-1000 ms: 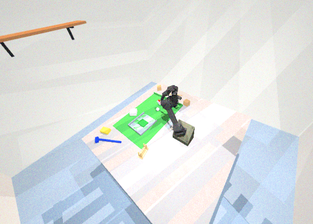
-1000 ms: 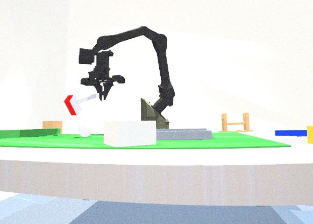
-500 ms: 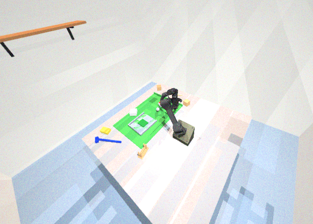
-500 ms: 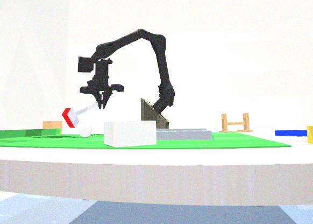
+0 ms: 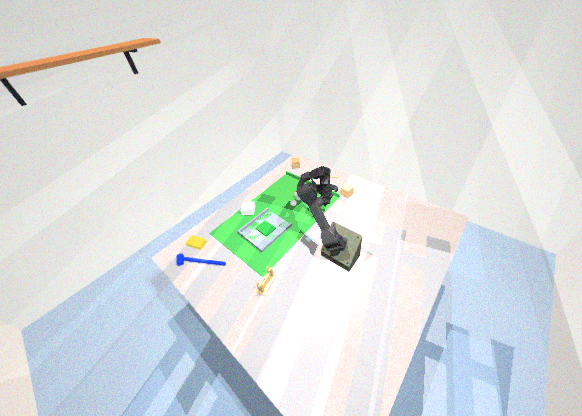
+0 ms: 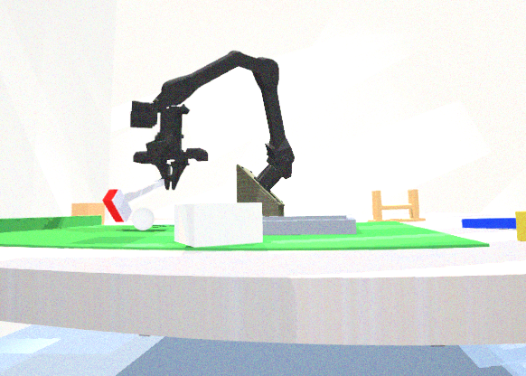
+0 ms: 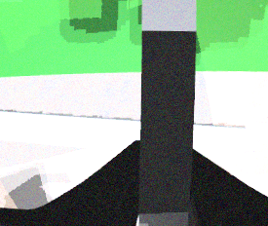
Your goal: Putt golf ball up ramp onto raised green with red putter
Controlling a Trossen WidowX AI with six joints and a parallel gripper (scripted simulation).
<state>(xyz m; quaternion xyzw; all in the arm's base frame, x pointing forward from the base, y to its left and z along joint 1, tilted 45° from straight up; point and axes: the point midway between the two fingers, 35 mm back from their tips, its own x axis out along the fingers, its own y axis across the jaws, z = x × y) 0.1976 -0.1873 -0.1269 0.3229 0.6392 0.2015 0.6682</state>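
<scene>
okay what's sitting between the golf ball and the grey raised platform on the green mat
In the exterior view, a white block sits between the golf ball and the grey platform, on the green mat.

blue mallet (image 5: 201,261), yellow block (image 5: 196,242), wall shelf (image 5: 80,56)
</scene>
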